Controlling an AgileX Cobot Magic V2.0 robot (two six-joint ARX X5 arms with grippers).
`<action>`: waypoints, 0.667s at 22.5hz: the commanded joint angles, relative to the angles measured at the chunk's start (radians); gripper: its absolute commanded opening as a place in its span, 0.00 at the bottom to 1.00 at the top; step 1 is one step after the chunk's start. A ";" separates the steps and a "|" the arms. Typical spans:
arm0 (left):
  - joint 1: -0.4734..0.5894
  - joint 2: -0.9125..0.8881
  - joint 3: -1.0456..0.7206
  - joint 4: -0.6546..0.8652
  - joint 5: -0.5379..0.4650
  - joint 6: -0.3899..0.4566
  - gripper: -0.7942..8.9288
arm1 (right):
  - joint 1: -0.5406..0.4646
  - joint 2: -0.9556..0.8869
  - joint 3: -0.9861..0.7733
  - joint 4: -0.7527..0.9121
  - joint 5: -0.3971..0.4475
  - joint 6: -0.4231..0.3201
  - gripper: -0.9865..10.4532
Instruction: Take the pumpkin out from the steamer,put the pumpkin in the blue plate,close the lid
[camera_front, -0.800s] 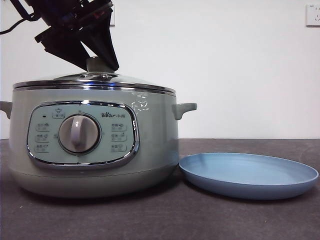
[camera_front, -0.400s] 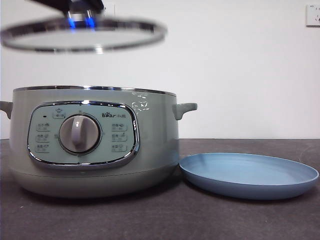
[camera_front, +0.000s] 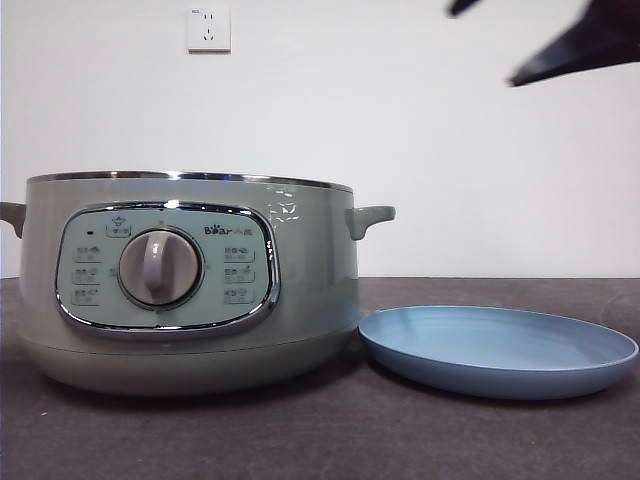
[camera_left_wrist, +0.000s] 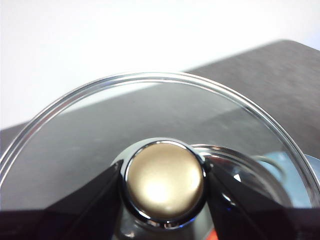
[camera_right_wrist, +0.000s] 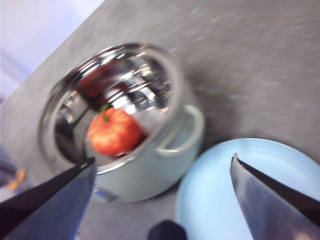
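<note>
Dark counter (camera_front: 320, 440), white wall behind. Left claw (camera_left_wrist: 165, 185) is clamping the lid (camera_left_wrist: 150, 120) by its knob, holding it clear so the steamer (camera_front: 190, 290) is standing open. Right claw (camera_right_wrist: 160, 175), jaws spread wide, is hovering above the speckled orange-red pumpkin (camera_right_wrist: 114, 131) sitting inside; blue plate (camera_front: 498, 350) is waiting just beside.

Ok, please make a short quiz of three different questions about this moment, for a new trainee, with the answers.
1. True or false: the left gripper is shut on the lid by its knob.
2. Where is the pumpkin? A) on the blue plate B) inside the steamer C) on the table
3. Fill in: the jaws of the right gripper, above steamer and plate, are ____.

Key: 1 true; 2 B; 3 open.
</note>
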 joint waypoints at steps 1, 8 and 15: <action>-0.001 -0.067 0.009 0.023 -0.160 0.010 0.07 | 0.076 0.109 0.121 -0.073 0.010 -0.097 0.51; -0.001 -0.194 0.009 -0.001 -0.305 0.013 0.07 | 0.232 0.368 0.425 -0.201 0.085 -0.141 0.59; -0.001 -0.217 0.010 -0.046 -0.354 0.035 0.07 | 0.429 0.769 0.885 -0.507 0.287 -0.218 0.59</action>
